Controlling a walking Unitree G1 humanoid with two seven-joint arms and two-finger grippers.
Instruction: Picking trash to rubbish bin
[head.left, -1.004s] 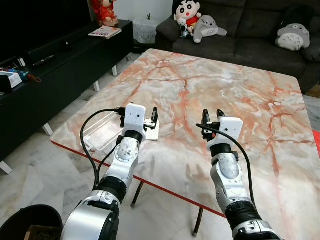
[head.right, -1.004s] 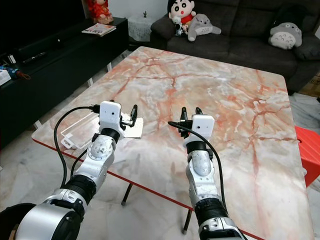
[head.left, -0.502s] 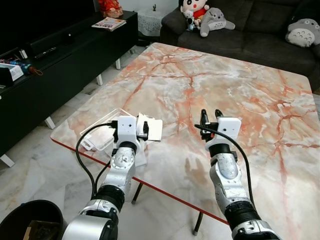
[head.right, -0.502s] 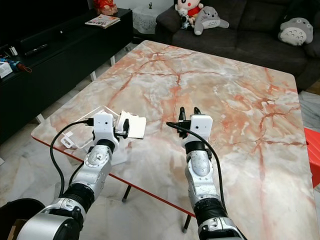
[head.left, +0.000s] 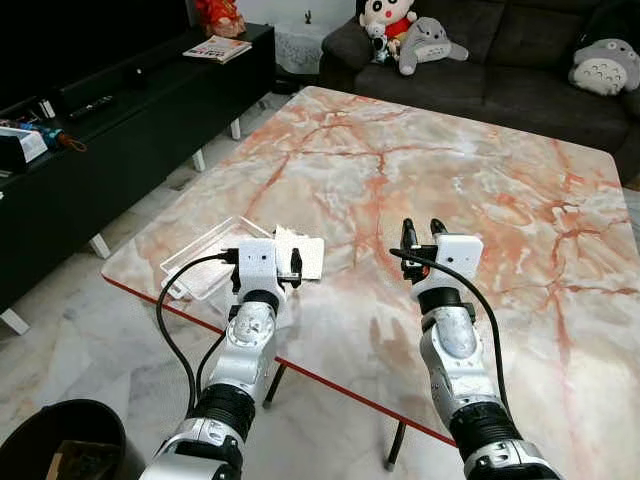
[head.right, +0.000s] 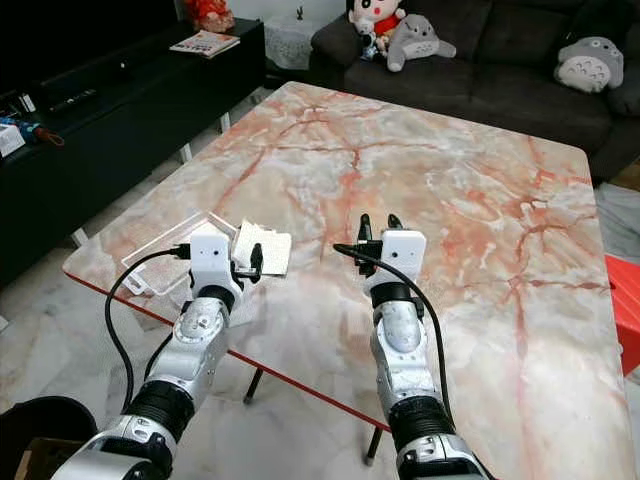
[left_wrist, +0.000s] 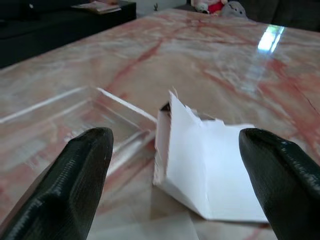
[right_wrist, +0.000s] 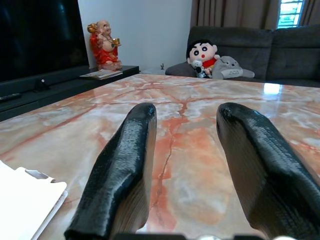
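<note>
— Two arms reach forward over the near edge of the marble tabletop (head.left: 480, 190). What is each doing?

— The left tool (head.left: 283, 266) sits low at the near left corner, forearm angled up from below the edge. In the left wrist view its two black fingers (left_wrist: 82, 170) stand wide apart, with the white torn paper packet (left_wrist: 210, 172) lying on the tabletop in the gap ahead of them; they are not clamped on it.

— And the clear thing beside it?

— A clear plastic tray (head.left: 205, 260) lies flat at the same corner, just beside the packet, on its left side. From the head views the packet (head.right: 265, 248) rests partly lifted at one edge.

— The right arm?

— The right tool (head.left: 420, 232) is held upright near the middle of the near side, well apart from the packet, fingers (right_wrist: 125, 165) spread, pointing across the tabletop toward the sofa (head.left: 520, 60).

— Where is the bin?

— A black rubbish bin (head.left: 60, 440) stands on the floor, below and left of the tabletop, with something brown inside.
</note>
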